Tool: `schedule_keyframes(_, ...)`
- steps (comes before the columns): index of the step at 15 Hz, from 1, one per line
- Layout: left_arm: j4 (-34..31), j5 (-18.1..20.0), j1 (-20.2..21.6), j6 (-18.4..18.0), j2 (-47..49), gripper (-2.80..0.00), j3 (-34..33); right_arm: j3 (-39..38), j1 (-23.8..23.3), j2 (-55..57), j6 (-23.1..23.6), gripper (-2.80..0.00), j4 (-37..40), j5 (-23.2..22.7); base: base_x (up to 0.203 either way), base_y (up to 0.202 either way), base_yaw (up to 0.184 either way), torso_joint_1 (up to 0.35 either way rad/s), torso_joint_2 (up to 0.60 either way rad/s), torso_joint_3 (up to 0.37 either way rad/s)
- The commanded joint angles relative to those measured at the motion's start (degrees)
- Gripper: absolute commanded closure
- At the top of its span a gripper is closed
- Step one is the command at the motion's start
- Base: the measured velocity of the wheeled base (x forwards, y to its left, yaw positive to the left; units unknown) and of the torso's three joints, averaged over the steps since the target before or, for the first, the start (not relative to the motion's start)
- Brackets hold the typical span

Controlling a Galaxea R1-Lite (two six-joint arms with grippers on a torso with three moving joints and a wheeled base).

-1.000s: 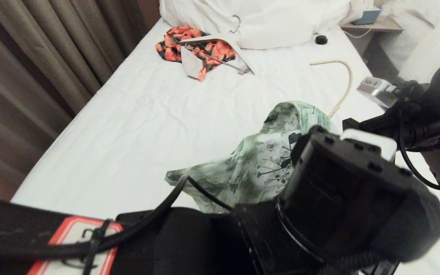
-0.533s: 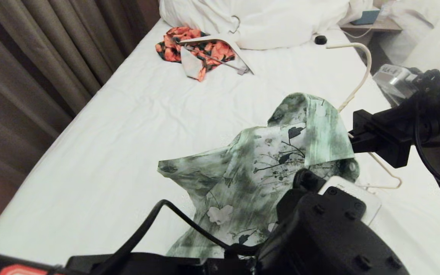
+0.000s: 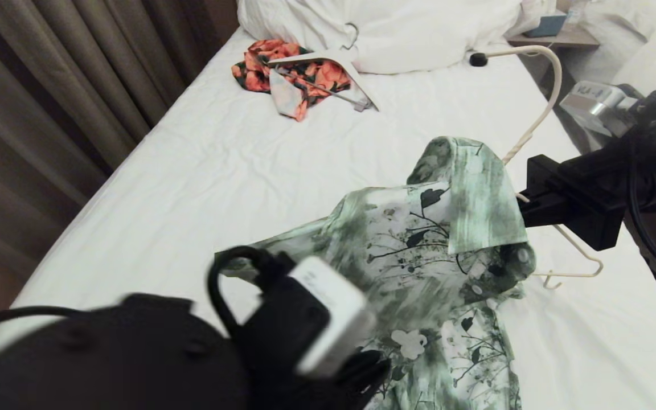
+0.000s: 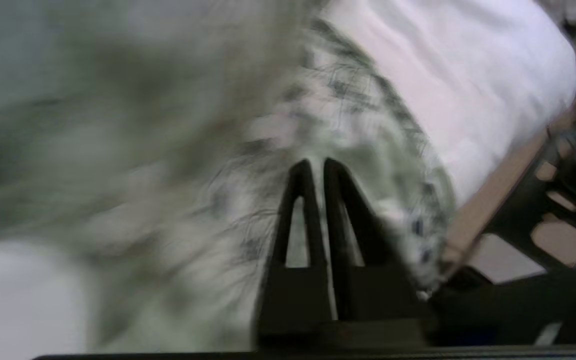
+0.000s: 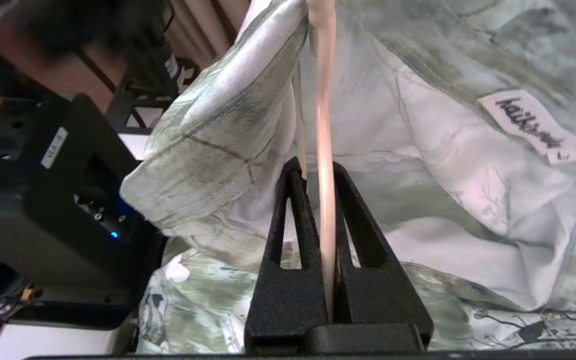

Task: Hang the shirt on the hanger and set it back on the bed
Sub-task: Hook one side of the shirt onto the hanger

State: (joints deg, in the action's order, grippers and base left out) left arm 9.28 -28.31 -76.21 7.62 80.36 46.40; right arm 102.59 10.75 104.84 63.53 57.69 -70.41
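Shirt [image 3: 442, 239] on white bed [image 3: 203, 188]

The shirt [image 5: 418, 165] has a small white tag [image 5: 528, 127] inside with dark handwriting, too scribbly to read.

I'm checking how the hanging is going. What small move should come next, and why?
Probably the left gripper, shut and holding nothing, should reopen and pull the shirt over the bare hanger end. The right gripper clamps the hanger's wire, and only one shoulder looks draped.
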Motion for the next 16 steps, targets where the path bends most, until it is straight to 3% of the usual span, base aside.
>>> schedule_keyframes(1,0.02,0.62,3.63,-0.32,-13.6,0.0,-4.45,-0.47,1.1,-1.41,0.32,0.0,0.42,-0.14,0.0,0.0,0.0,0.0,0.0,0.0)
schedule_keyframes(3,-2.1,3.86,9.21,-2.31,-23.91,0.0,-6.36,0.07,3.97,-1.56,-0.8,0.0,0.34,0.99,0.0,0.0,0.0,0.0,0.0,0.0)
schedule_keyframes(5,-8.38,8.56,13.53,-4.48,-29.71,0.0,-5.81,0.43,6.69,-1.68,-1.22,0.0,0.44,4.08,0.0,0.0,0.0,0.0,0.0,0.0)
schedule_keyframes(8,-12.22,11.14,14.33,-7.38,-29.52,0.0,-0.19,2.07,8.39,-1.39,-1.3,0.0,0.48,4.42,0.0,0.0,0.0,0.0,0.0,0.0)
schedule_keyframes(16,-13.77,15.85,14.29,-12.54,-18.95,0.0,9.81,3.06,11.66,-2.45,-1.3,0.0,0.32,4.39,0.0,0.0,0.0,0.0,0.0,0.0)
